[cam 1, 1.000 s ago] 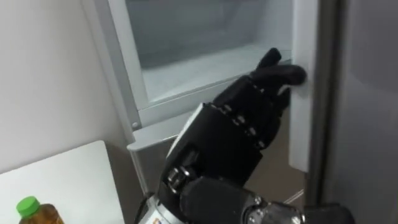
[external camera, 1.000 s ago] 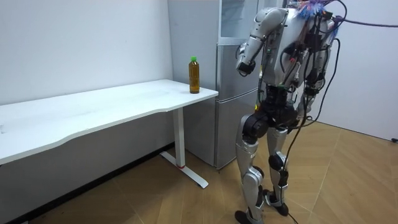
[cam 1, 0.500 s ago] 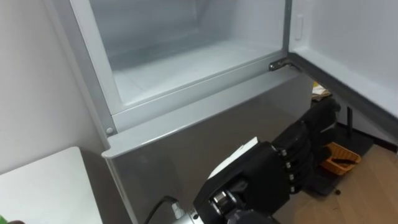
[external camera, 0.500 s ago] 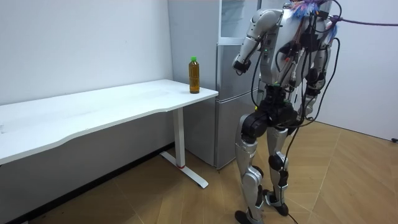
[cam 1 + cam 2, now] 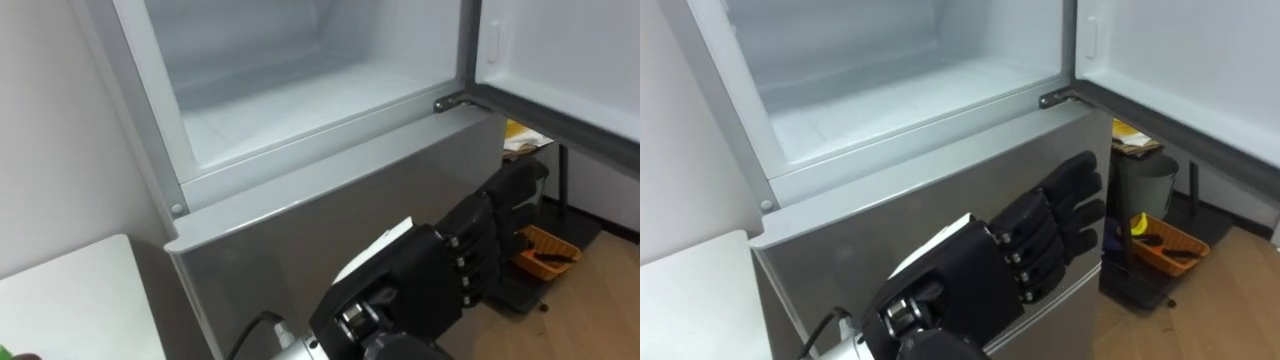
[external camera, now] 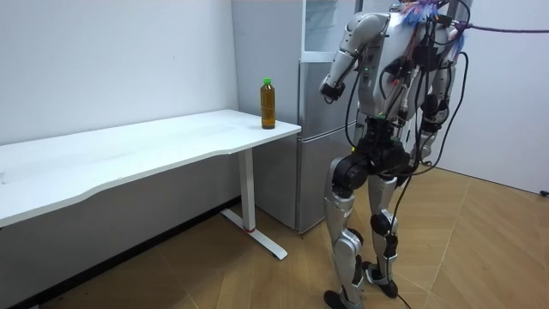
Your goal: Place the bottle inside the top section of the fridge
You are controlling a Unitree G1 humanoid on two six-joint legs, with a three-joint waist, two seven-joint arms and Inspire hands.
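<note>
The bottle [image 6: 268, 103], amber with a green cap, stands upright on the white table's corner [image 6: 283, 130] beside the fridge; its cap [image 5: 5, 354] just peeks in at the lower left of the left eye view. The upper fridge compartment [image 5: 300, 110] stands empty with its door [image 5: 570, 60] swung out to the right. My left hand [image 5: 470, 270] is open and holds nothing; it hangs in front of the grey lower fridge door [image 5: 290, 240], below the open compartment. My right hand [image 6: 431, 127] hangs at my side in the room view.
I stand right before the fridge [image 6: 322, 137], the long white table [image 6: 129, 150] at my left. On the black base of a stand at the right, past the fridge, sit an orange tray [image 5: 545, 252] and a grey bin [image 5: 1145, 185].
A second ago my left hand was at the upper door's edge. The door has since swung wide open to the right and the hand has dropped in front of the lower door. The view shifted.
</note>
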